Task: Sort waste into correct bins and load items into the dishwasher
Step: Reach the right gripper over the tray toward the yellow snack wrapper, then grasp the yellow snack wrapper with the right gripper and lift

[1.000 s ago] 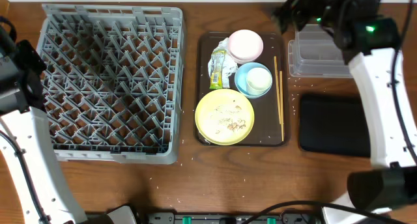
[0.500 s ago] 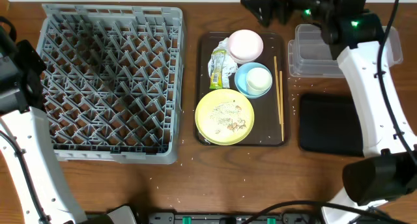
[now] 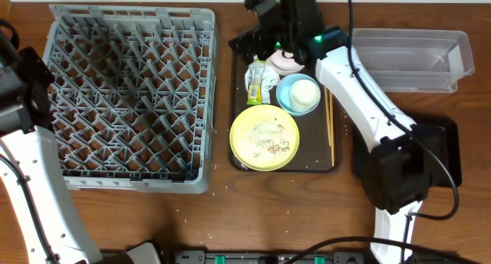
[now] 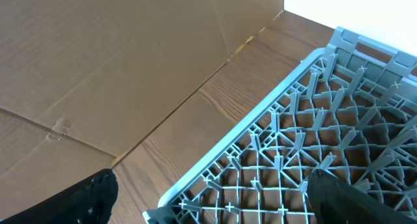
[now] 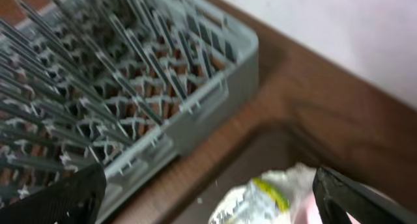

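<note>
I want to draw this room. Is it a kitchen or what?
Probably not a real kitchen, more a robot practice setup: a grey dish rack, a brown tray holding a crumby plate, and a plain cardboard wall behind.

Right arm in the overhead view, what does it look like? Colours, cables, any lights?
The right arm has glossy white link shells joined by bulky black joints, with a small green light lit near the wrist and a thin black cable running alongside it. Its fingers are black.
</note>
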`<state>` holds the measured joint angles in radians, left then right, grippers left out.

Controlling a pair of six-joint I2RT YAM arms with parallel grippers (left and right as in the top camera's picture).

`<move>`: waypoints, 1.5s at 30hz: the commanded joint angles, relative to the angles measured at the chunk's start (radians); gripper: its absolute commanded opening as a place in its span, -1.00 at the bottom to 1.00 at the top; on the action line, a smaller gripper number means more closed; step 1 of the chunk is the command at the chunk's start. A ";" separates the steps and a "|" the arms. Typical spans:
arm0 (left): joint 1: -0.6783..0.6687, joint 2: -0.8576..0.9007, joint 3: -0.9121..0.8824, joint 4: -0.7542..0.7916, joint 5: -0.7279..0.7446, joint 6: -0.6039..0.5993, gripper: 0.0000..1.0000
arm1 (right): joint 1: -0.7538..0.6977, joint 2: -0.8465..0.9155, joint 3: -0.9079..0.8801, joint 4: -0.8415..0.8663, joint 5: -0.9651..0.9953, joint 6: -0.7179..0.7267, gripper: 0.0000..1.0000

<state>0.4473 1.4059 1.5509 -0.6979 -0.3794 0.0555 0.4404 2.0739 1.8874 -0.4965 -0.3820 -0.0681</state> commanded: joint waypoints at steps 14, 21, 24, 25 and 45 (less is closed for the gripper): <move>0.003 0.006 0.020 0.002 -0.002 -0.008 0.88 | 0.054 0.077 0.014 -0.094 0.166 0.147 0.68; 0.003 0.006 0.020 0.002 -0.002 -0.008 0.88 | 0.093 0.159 0.014 -0.160 0.237 0.157 0.61; 0.003 0.006 0.020 0.002 -0.002 -0.008 0.88 | 0.106 0.165 0.014 -0.168 0.296 0.167 0.54; 0.003 0.006 0.020 0.002 -0.002 -0.008 0.88 | 0.108 0.165 0.014 -0.173 0.331 0.181 0.50; 0.003 0.006 0.020 0.002 -0.002 -0.008 0.88 | 0.101 0.267 0.014 -0.243 0.351 0.202 0.33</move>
<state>0.4473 1.4059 1.5509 -0.6979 -0.3794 0.0555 0.5457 2.3463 1.8931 -0.7506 -0.0105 0.1249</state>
